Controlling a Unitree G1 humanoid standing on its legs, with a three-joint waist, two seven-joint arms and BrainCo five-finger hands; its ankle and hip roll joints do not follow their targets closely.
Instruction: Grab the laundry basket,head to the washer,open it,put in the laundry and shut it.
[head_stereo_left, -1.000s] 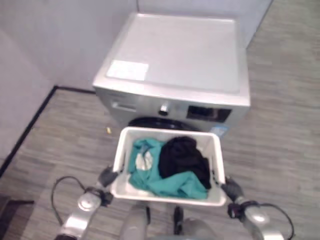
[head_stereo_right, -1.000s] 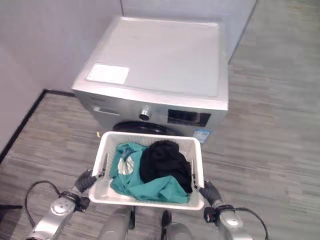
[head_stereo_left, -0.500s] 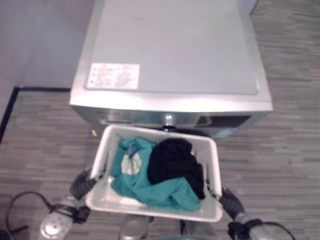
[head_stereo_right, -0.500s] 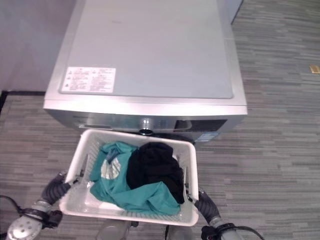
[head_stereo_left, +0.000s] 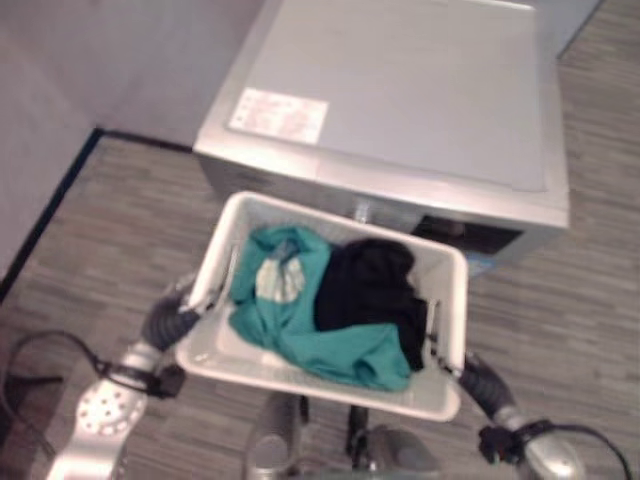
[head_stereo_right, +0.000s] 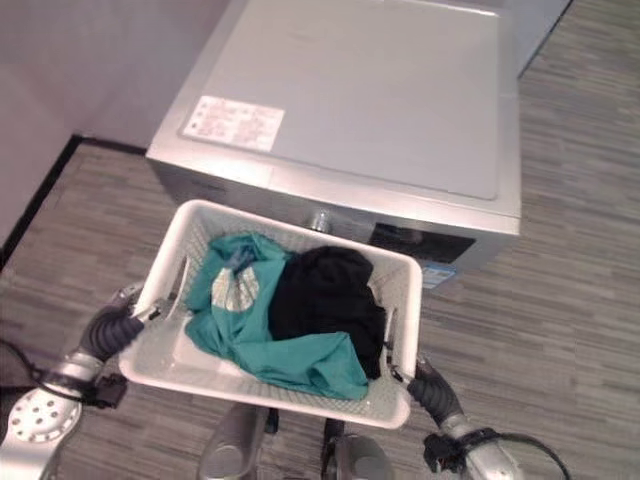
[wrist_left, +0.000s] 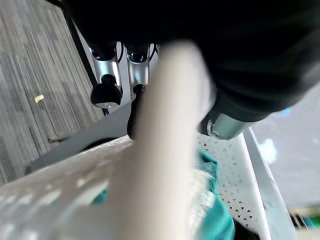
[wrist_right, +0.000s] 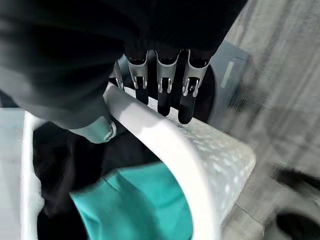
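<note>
The front of the washer (head_stereo_right: 330, 205) is blocked by the laundry basket (head_stereo_right: 160, 355), whose far rim is held just before the control panel. Open floor (head_stereo_right: 570, 290) is left to the washer's right; a wall (head_stereo_right: 60, 70) closes its left side.

The laundry basket (head_stereo_right: 410, 290) looks like white matt plastic with perforated walls and a smooth rim. In it lie soft crumpled cloths: a teal garment (head_stereo_right: 270, 345) and a matt black garment (head_stereo_right: 330, 300). The washing machine (head_stereo_right: 370, 110), upper centre, has a smooth silver-grey satin finish with a white paper-like label (head_stereo_right: 233, 122). The floor (head_stereo_right: 570, 250) shows grey streaked wood-look planks.
</note>
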